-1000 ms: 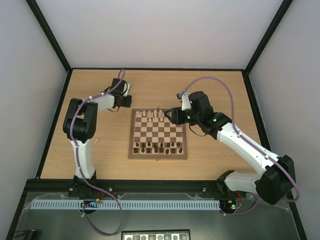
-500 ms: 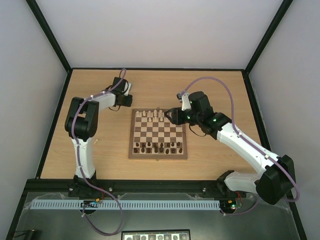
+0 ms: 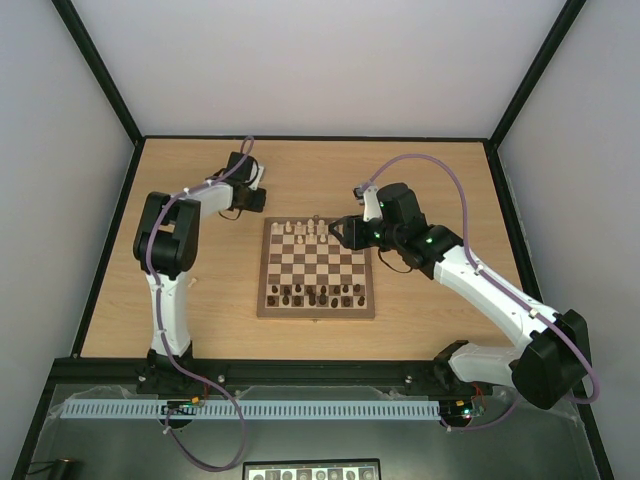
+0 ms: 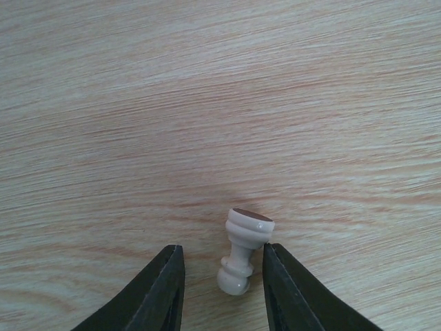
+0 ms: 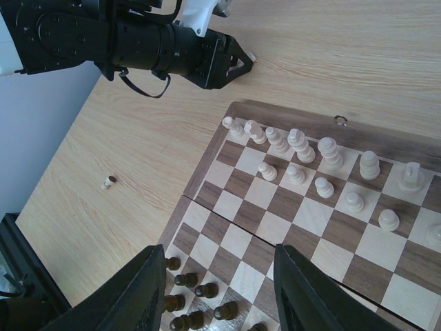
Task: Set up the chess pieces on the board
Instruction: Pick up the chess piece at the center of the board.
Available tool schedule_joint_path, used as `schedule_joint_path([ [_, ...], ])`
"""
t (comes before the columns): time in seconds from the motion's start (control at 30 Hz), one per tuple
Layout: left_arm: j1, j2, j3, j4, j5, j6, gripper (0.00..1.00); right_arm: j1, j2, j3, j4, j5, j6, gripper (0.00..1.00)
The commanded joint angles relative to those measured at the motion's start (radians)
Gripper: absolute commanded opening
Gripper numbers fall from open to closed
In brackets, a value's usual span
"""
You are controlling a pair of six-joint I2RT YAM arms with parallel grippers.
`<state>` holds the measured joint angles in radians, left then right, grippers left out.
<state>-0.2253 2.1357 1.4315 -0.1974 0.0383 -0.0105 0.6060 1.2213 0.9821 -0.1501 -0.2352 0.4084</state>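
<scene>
The left pincer (image 4: 221, 249) has narrowed since a second ago yet stands spread, one toppled pale pawn (image 4: 244, 258) between its fingers (close against just one of them). A second loose pawn (image 5: 108, 182) lies on the table (image 4: 207, 103), well apart from both pincers. One board (image 5: 289, 114), pale chessmen (image 5: 296, 145) aboard, lies beneath the right pincer (image 5: 219, 249), which is unmoved and spread.

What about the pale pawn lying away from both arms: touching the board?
Apart. The right wrist view shows bare table between the pawn and the board.
</scene>
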Motion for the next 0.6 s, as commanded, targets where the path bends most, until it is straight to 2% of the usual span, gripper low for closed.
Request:
schedule_joint_path([
  [0.0,-0.004,0.026,0.035,-0.035,0.009,0.012,0.33,-0.005,0.007,-0.013,0.023,-0.009,-0.006,0.45],
  [0.57,-0.009,0.027,0.031,-0.046,-0.005,0.005,0.12,-0.005,0.007,-0.016,0.027,-0.007,-0.006,0.44],
])
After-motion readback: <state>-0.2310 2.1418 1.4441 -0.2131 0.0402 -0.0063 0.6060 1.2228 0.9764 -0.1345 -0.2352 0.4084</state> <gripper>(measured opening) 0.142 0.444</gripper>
